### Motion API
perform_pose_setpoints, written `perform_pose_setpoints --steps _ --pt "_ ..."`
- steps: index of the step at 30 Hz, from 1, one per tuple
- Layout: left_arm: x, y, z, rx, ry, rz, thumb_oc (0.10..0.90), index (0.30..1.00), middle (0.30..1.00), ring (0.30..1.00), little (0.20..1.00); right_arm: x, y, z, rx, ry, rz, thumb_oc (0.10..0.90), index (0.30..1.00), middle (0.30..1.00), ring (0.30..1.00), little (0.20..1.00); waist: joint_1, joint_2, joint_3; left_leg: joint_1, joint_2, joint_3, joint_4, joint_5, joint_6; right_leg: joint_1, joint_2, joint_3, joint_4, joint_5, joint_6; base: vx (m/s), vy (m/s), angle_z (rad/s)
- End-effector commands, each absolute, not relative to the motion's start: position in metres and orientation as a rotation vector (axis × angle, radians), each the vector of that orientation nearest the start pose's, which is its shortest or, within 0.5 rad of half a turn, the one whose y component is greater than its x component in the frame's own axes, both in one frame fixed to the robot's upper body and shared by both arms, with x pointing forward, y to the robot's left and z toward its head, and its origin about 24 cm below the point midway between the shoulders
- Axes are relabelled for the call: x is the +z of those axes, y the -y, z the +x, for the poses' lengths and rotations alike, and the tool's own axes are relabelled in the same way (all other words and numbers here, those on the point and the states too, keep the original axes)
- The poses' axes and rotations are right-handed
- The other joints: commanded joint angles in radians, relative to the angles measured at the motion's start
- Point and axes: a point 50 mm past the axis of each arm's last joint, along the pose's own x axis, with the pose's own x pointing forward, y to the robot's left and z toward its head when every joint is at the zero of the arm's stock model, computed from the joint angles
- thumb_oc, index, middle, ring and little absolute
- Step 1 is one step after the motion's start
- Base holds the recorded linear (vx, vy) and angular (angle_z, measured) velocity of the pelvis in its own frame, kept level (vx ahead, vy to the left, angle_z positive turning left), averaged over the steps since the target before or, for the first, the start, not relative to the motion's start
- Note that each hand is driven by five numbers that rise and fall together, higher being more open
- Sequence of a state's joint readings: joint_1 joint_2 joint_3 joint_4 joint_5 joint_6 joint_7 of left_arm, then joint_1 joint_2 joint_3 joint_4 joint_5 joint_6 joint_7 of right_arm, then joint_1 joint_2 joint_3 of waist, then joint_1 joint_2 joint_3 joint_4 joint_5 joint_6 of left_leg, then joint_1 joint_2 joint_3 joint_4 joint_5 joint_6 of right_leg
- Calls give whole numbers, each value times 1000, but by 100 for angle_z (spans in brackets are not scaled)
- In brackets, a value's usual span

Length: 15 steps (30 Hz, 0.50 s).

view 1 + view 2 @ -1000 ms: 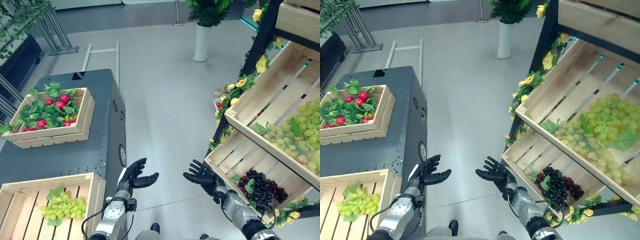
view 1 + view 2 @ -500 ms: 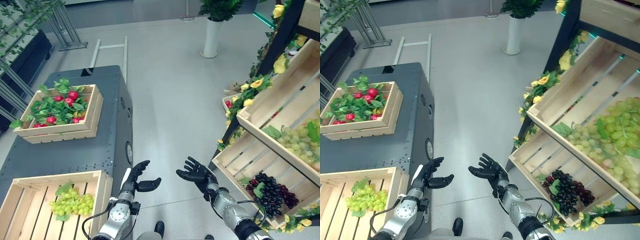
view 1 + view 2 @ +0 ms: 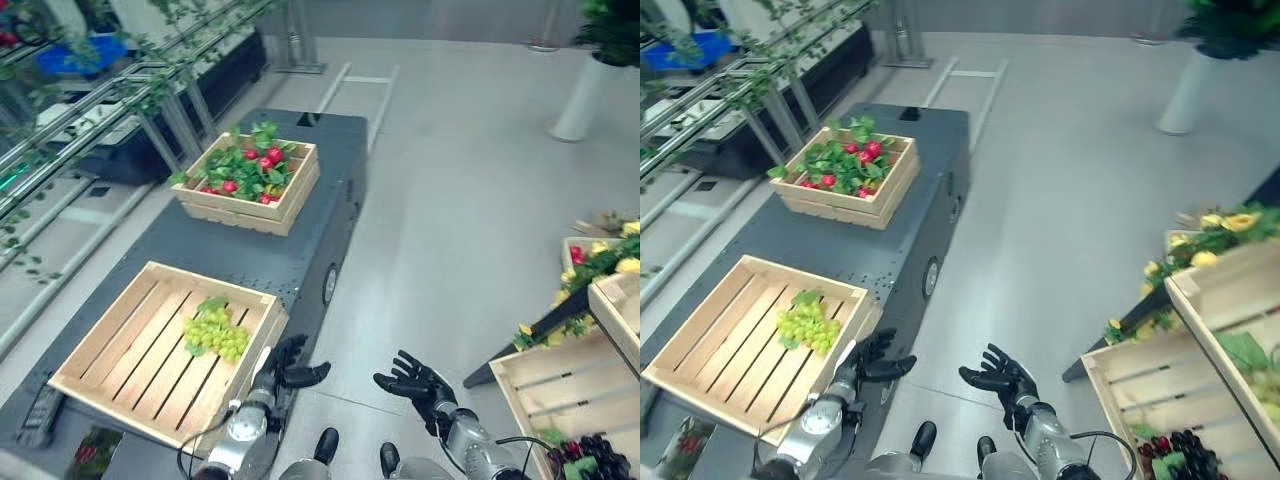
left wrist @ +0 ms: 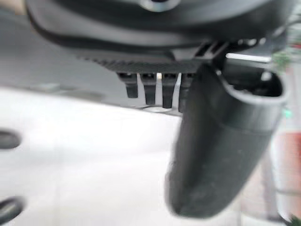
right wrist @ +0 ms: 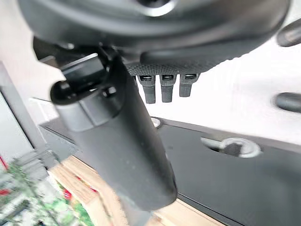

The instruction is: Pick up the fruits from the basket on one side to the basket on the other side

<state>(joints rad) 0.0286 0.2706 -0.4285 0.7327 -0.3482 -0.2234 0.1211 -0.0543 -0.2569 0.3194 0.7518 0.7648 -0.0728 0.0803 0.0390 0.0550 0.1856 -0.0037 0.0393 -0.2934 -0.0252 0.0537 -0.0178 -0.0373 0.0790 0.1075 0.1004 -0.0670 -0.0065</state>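
Both hands are hanging empty here, fingers spread and relaxed: the left hand (image 3: pixel 288 362) is hovering just off the near corner of the near crate (image 3: pixel 120 345), and the right hand (image 3: pixel 418 381) is floating over the bare floor (image 3: pixel 450 190), well apart from any fruit. Nothing is being carried. The green grapes (image 3: pixel 216 333) are lying in that near crate on the dark tabletop (image 3: pixel 250 262), a small bunch against its far wall. Further along the tabletop, a second crate (image 3: pixel 250 203) is holding red fruits among leaves (image 3: pixel 250 168). Off to the robot's right, the shelf crate (image 3: pixel 560 400) is showing dark grapes (image 3: pixel 595 462) at its lower corner.

The step in hand looks like the approach to a pick. To do it well, I'd say the left hand should be coming in over the crate wall from above, staying wide until the fingers are straddling the bunch, then closing gently near the stem end so the soft grapes aren't getting crushed or dragged against the slats.
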Motion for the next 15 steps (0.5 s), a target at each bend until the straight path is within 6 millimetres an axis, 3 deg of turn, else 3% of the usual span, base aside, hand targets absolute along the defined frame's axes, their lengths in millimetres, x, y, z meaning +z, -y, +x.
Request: perform_pose_setpoints --steps 1,6,9,12,13,15 --pt "-60 -154 228 -141 -314 115 800 900 900 900 900 -70 159 235 60 -460 462 800 900 900 900 900 25 -79 -52 -1 -95 17 16 -3 21 76 -96 -37 -172 157 53 19 -118 23" --pt "-55 -157 230 -158 -290 121 800 900 900 900 900 -63 153 238 83 -434 454 800 900 900 900 900 47 -82 -42 -41 -94 20 89 -17 6 86 -110 -99 -156 132 36 38 -79 20" --pt "-51 -155 231 -184 -269 126 800 900 900 900 900 -61 151 238 65 -428 454 800 900 900 900 900 47 -83 -35 -49 -82 82 107 -22 -5 95 -124 -146 -159 128 34 21 -20 43" --pt "-46 -146 236 -270 -240 161 800 900 900 900 900 -63 156 233 2 -418 460 800 900 900 900 900 29 -87 -21 -89 -86 214 182 -28 -19 124 -143 -211 -163 124 35 -3 -2 86" --pt "-40 -140 240 -335 -207 183 800 900 900 900 900 -62 162 232 -47 -398 463 800 900 900 900 900 4 -95 -8 -108 -77 337 268 -64 -22 128 -165 -262 -150 118 32 -52 23 125" --pt "-35 -136 244 -365 -185 199 800 900 900 900 900 -61 166 233 -78 -386 467 800 900 900 900 900 -15 -95 -1 -105 -54 412 298 -73 -22 126 -175 -298 -136 113 30 -51 55 146"
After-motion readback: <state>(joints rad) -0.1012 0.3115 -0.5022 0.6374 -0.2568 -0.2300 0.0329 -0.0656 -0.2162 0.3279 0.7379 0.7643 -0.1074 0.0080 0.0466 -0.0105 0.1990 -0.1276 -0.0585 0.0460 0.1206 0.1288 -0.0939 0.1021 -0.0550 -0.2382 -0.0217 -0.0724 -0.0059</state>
